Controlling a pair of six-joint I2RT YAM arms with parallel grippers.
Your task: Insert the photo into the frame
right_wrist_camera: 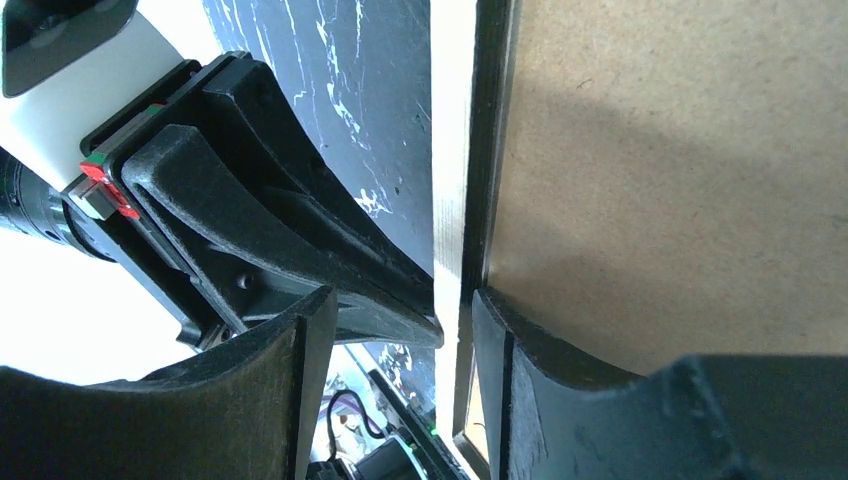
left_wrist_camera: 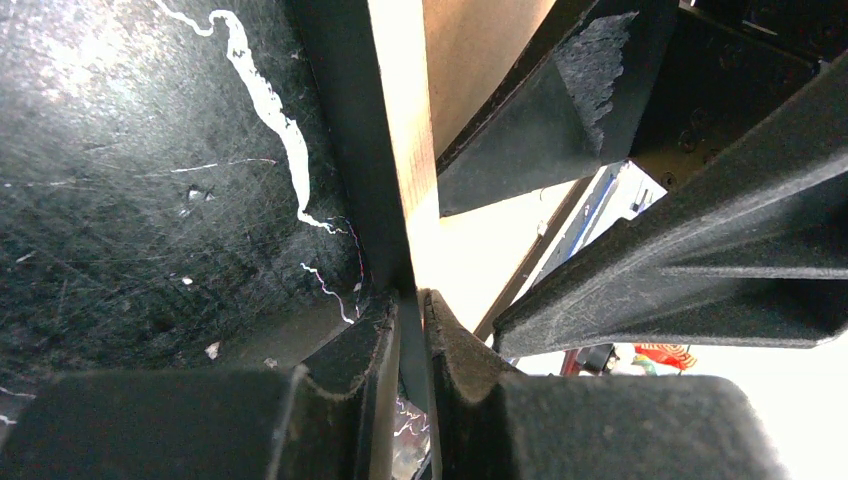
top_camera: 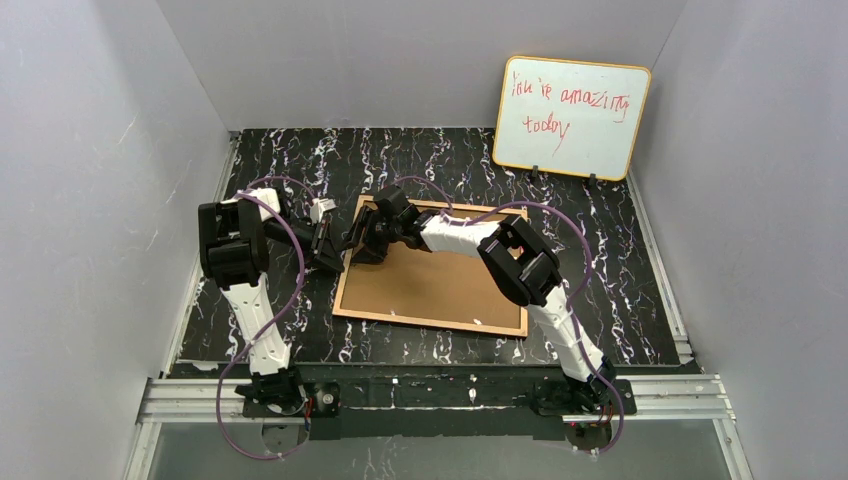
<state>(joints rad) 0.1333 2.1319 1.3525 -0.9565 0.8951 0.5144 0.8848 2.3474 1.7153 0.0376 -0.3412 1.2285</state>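
Note:
The frame [top_camera: 430, 322] lies back-up on the table, its tan rail around a brown hardboard backing panel [top_camera: 440, 285]. The photo is hidden or out of view. My left gripper [top_camera: 335, 250] is at the frame's left rail near its middle. In the left wrist view it [left_wrist_camera: 412, 300] is shut on the thin edge of the rail [left_wrist_camera: 398, 130]. My right gripper [top_camera: 365, 245] is beside it at the same stretch of the rail. In the right wrist view it [right_wrist_camera: 400, 300] is open astride the rail [right_wrist_camera: 452, 150], one finger on the backing panel [right_wrist_camera: 680, 170].
An orange-edged whiteboard [top_camera: 570, 118] with red writing leans on the back wall at the right. The table [top_camera: 620, 290] is black marble-patterned, with grey walls on three sides. The two grippers are very close; the left gripper's fingers [right_wrist_camera: 260, 200] fill the right wrist view's left side.

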